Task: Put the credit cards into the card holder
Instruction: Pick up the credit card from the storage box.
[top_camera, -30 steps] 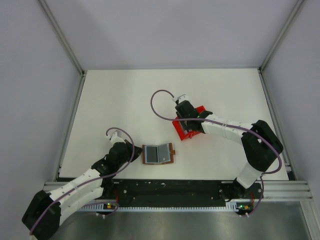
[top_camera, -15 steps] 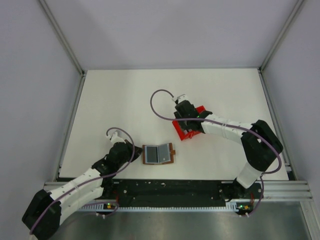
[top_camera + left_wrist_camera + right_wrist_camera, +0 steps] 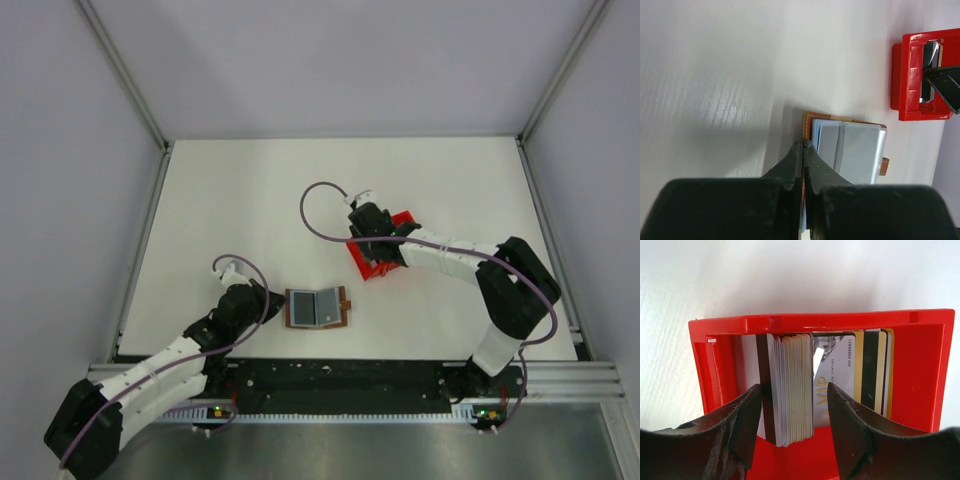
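The right gripper (image 3: 793, 390) is spread wide at the bottom of its wrist view. A stack of cards (image 3: 790, 365) is seen between its fingers, stood on edge inside the red bin (image 3: 820, 322). More cards are leaned at the right of the bin. The left gripper (image 3: 803, 145) is pressed together. Its tip is set at the left edge of the holder (image 3: 855, 150), which is laid open on the table (image 3: 250, 200).

A robot lab; a white counter (image 3: 240, 200) boxed in by plain grey walls (image 3: 60, 150) and metal bars (image 3: 142, 235); two robot arms (image 3: 165, 365) at its near edge.
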`<move>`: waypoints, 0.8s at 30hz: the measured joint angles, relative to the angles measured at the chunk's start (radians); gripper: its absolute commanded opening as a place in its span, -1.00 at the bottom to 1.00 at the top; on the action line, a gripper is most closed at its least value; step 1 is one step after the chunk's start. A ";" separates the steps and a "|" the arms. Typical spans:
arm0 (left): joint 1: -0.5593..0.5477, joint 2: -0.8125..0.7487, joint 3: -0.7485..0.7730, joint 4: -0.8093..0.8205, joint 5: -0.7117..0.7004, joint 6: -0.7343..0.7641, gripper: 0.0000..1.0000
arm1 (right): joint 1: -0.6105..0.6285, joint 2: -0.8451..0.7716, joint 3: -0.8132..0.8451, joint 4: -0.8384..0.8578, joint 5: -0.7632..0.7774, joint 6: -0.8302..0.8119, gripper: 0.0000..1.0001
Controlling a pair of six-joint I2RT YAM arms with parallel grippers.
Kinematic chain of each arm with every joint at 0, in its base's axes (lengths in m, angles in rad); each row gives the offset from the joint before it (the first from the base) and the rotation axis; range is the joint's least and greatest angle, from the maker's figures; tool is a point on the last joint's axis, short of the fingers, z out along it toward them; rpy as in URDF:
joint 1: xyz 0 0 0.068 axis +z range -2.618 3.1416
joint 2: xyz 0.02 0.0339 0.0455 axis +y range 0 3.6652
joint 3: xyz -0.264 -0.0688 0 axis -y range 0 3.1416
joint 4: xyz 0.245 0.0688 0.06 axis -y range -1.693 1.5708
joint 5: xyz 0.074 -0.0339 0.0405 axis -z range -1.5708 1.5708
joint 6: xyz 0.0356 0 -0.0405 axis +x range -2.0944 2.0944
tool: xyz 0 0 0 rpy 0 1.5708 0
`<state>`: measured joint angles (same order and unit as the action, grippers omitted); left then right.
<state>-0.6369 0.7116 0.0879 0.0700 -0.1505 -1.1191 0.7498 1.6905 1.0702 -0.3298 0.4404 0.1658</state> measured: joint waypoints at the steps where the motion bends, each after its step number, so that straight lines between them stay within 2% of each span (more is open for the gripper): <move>1: 0.000 0.000 0.000 0.001 0.000 0.000 -1.00 | 0.000 0.000 0.000 0.000 0.007 -0.003 0.07; 12: 0.000 0.000 0.000 0.006 0.000 0.000 -1.00 | 0.000 -0.008 0.000 -0.001 0.033 -0.016 -0.08; 18: 0.000 0.001 0.000 0.007 0.000 0.000 -1.00 | 0.000 -0.026 0.000 -0.008 0.034 -0.017 -0.23; 24: 0.000 0.006 0.000 0.010 0.000 0.000 -1.00 | -0.002 -0.029 0.000 -0.008 0.020 -0.013 0.02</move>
<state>-0.6369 0.7181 0.0879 0.0795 -0.1505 -1.1194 0.7483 1.6615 1.0706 -0.3382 0.4606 0.1532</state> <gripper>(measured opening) 0.010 0.458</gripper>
